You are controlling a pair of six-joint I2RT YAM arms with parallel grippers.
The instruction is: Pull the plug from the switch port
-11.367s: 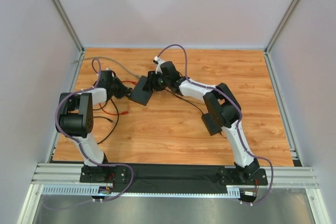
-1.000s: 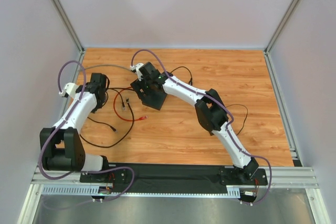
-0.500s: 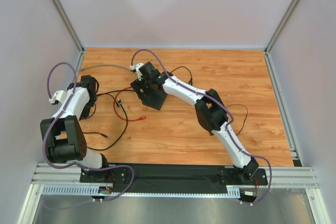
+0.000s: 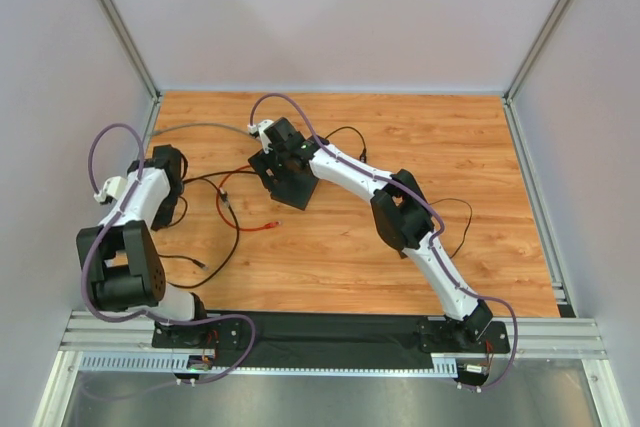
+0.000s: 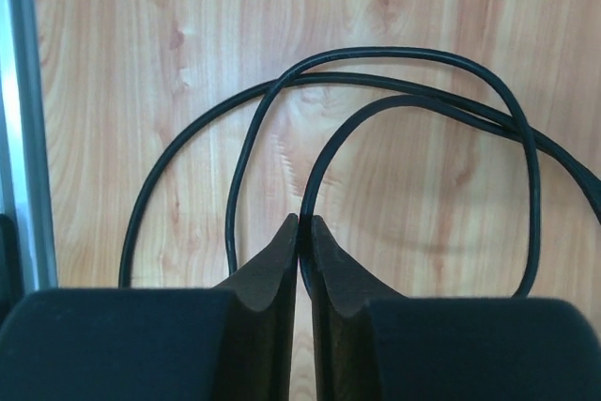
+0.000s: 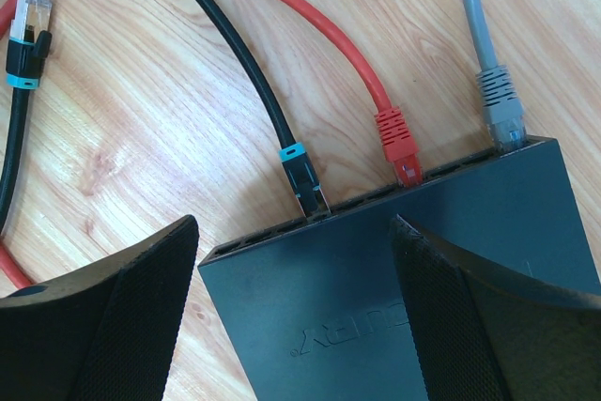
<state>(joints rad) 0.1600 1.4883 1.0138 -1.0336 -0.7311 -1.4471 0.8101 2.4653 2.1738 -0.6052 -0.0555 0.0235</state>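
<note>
Right wrist: flat matte-black rectangular switch [image 6: 329, 284]

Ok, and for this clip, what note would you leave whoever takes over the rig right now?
Left gripper: fingers almost together, a black cable in the slit; real grip unconfirmed.
Right gripper: open, poised over the switch near its socket edge.
Seated in the switch: black plug, red plug, grey plug.
Done: several loose plugs lie on the table, clear of the switch.
Left: check the intended plug is among them; if not, pull the right one.
</note>
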